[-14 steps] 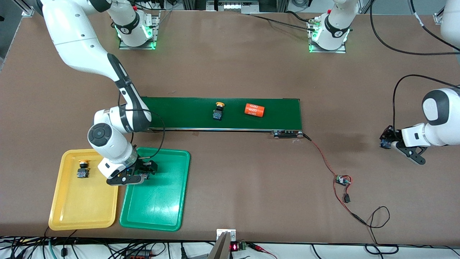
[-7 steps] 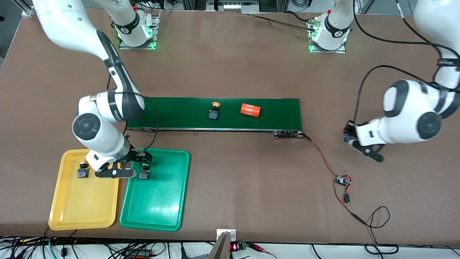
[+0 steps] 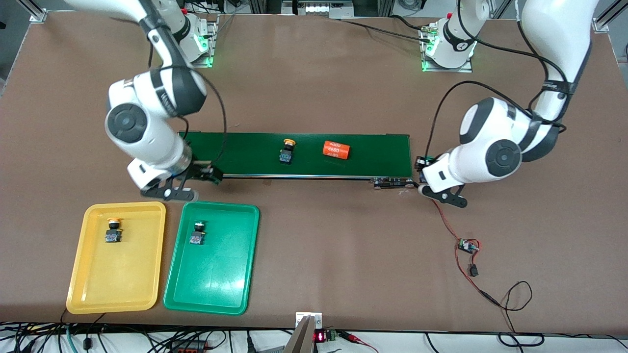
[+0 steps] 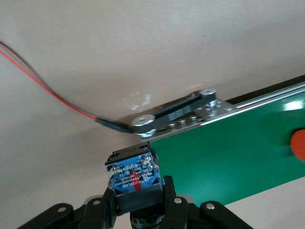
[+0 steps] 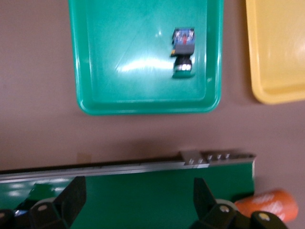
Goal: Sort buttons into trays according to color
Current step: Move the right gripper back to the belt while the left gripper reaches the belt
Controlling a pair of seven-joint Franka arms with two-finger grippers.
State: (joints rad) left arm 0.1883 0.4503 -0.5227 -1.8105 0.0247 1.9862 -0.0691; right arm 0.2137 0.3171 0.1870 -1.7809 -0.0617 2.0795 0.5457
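Conveyor belt [image 3: 304,156] lies across the middle of the table [image 3: 343,255], carrying a yellow button [image 3: 286,151] and, beside it toward the left arm's end, an orange cylinder [image 3: 336,150].

Right claw [image 3: 208,172] hangs over the belt edge at the right arm's end; its fingers [image 5: 71,196] stand apart and hold nothing.

Left claw [image 3: 423,172] is at the belt's end nearest the left arm, beside the roller bracket [image 4: 174,115]. It is clamped on a held button [image 4: 136,175] with a black-and-blue body; cap colour cannot be told.

Yellow tray [image 3: 142,289] and green tray [image 3: 235,294] sit side by side, nearer the front camera than the belt, at the right arm's end. The yellow tray holds a yellow-capped button [image 3: 113,230]. The green tray holds a green button [image 3: 197,234].
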